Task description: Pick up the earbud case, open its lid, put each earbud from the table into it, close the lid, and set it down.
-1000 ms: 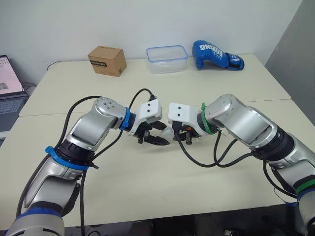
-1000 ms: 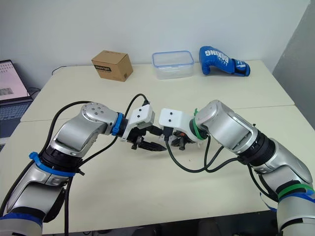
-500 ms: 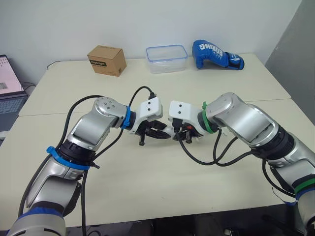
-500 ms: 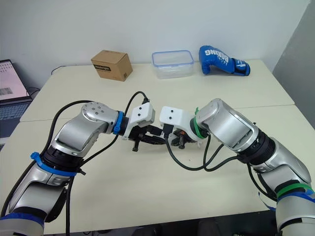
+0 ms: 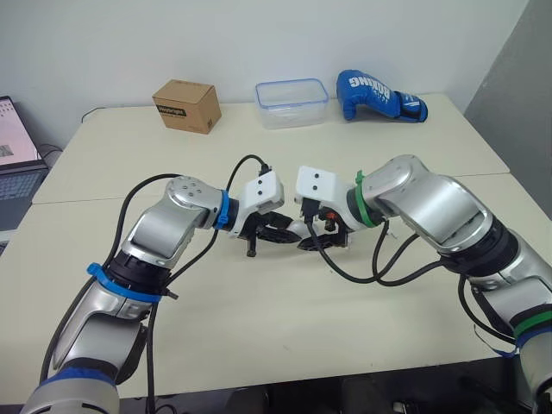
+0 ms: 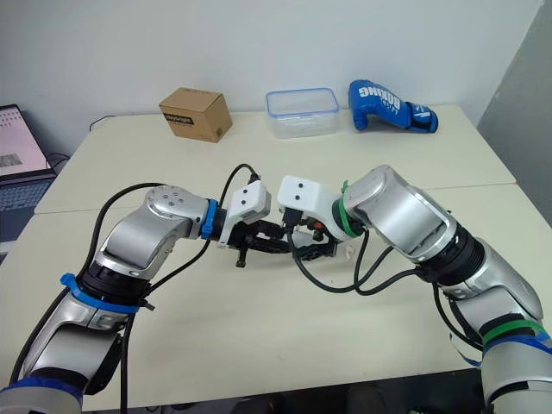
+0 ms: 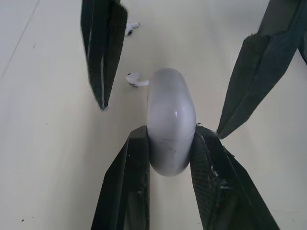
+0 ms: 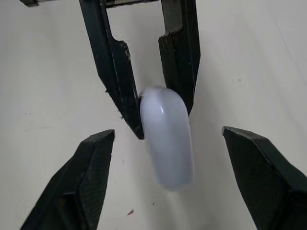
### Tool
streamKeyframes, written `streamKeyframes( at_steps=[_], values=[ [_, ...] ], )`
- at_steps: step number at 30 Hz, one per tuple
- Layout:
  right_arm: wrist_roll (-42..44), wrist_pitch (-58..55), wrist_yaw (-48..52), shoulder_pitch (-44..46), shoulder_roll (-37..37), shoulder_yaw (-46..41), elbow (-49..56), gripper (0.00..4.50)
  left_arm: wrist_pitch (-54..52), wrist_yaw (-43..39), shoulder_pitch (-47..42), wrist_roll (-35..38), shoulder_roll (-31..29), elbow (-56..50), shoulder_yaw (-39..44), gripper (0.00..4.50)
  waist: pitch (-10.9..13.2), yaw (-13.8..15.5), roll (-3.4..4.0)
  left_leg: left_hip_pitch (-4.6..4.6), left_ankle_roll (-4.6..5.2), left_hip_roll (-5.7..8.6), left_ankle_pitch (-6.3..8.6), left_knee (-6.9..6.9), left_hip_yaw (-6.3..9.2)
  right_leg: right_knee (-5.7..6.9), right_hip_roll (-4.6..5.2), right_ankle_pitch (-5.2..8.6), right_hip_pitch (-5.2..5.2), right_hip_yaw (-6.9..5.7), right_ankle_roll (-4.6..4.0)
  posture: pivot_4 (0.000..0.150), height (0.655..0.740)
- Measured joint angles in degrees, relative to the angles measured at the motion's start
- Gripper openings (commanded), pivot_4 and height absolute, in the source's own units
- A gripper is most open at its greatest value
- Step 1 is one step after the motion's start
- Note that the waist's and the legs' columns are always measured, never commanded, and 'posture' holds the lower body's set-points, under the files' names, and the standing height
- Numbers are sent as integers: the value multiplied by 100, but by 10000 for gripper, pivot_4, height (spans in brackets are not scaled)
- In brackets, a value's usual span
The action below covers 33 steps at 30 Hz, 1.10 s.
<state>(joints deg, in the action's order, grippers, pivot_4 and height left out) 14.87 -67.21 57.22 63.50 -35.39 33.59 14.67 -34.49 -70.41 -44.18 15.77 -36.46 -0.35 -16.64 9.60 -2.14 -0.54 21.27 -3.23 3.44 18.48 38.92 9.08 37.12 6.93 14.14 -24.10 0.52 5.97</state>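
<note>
Between both grippers: earbud case (image 7: 170, 105) clamped, lid closed

Pinched at one end by left gripper (image 7: 170, 128), black fingers pressed against opposite sides of the case. Straddled at the other end by right gripper (image 8: 168, 132), spread wide, clear of the case on both sides. Loose on table (image 5: 259, 319) past the case: near earbud (image 7: 135, 80) close to its rounded end, far earbud (image 7: 129, 29) farther out. Well beyond the case: cardboard box (image 5: 187, 105), clear container (image 5: 292, 103), blue boxing glove (image 5: 379, 96).

a pale cream counter (image 5: 259, 328), a seam running across it, stands against a plain white wall (image 5: 129, 34). a grey panel (image 5: 526, 78) rises at the right; a laptop (image 5: 15, 159) sits beyond the left edge.
</note>
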Motion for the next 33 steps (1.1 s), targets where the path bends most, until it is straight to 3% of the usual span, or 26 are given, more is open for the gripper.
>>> streamKeyframes(
  at_steps=[13,30,33],
  values=[
    [1120,677,380,-1500,-608,-2138,293,35803,761,627,1474,784,360,-340,1428,7890,-1,32,-2,1,0,2,0,3,-4,0,6,-2,3,1,-2,1500,7307],
    [1610,1310,-218,-2458,246,-2813,210,35803,1148,714,2052,1351,648,-567,1706,7890,-3,33,-2,-5,0,1,0,2,-10,1,5,-4,5,7,-5,1500,7307],
    [1753,1290,-217,-2449,305,-2807,117,44511,1163,623,2051,1368,648,-567,1703,7890,-3,32,-2,-4,0,2,0,2,-12,-2,5,-4,5,8,-5,1500,7307]
  ],
)
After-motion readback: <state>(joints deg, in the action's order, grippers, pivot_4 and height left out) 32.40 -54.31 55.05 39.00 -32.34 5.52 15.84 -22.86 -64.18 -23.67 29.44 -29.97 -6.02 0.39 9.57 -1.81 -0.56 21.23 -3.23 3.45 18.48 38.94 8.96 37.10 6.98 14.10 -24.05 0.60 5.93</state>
